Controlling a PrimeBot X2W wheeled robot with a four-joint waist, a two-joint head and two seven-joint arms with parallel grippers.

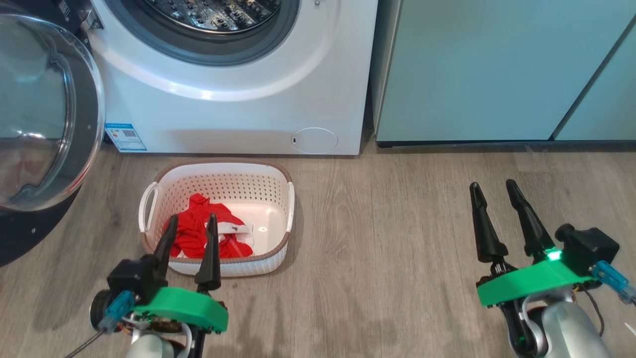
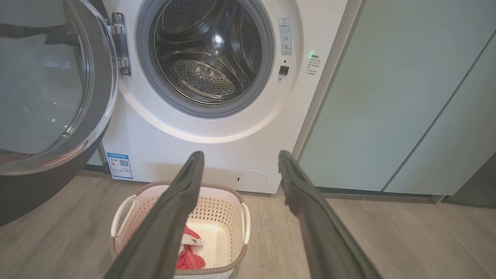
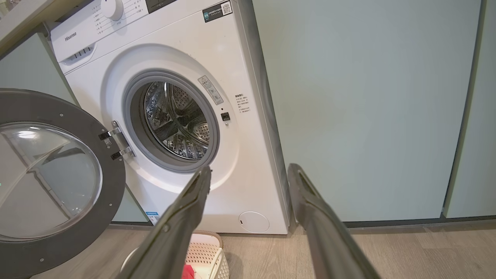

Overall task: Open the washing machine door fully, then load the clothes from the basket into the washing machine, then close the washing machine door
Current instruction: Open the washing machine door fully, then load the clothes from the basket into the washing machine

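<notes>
The white washing machine (image 1: 238, 114) (image 2: 162, 155) (image 3: 240, 128) stands with its steel drum (image 2: 209, 58) exposed. Its round black-rimmed door (image 1: 44, 119) (image 2: 50, 89) (image 3: 54, 182) is swung wide to the left on its hinge. In front, on the floor, sits the cream basket (image 1: 278, 174) (image 2: 240, 209) (image 3: 211, 248) holding the red clothes (image 1: 191, 233) (image 2: 190, 257). My left gripper (image 1: 193, 223) (image 2: 240, 161) hovers open above the basket's near edge, over the clothes. My right gripper (image 1: 494, 189) (image 3: 250, 172) stands open over bare floor to the right.
Pale teal cabinets (image 1: 497, 69) (image 2: 407, 97) (image 3: 368, 108) adjoin the washer on the right. Wood-look floor (image 1: 387, 238) stretches between the basket and my right gripper. The open door juts out over the floor at left.
</notes>
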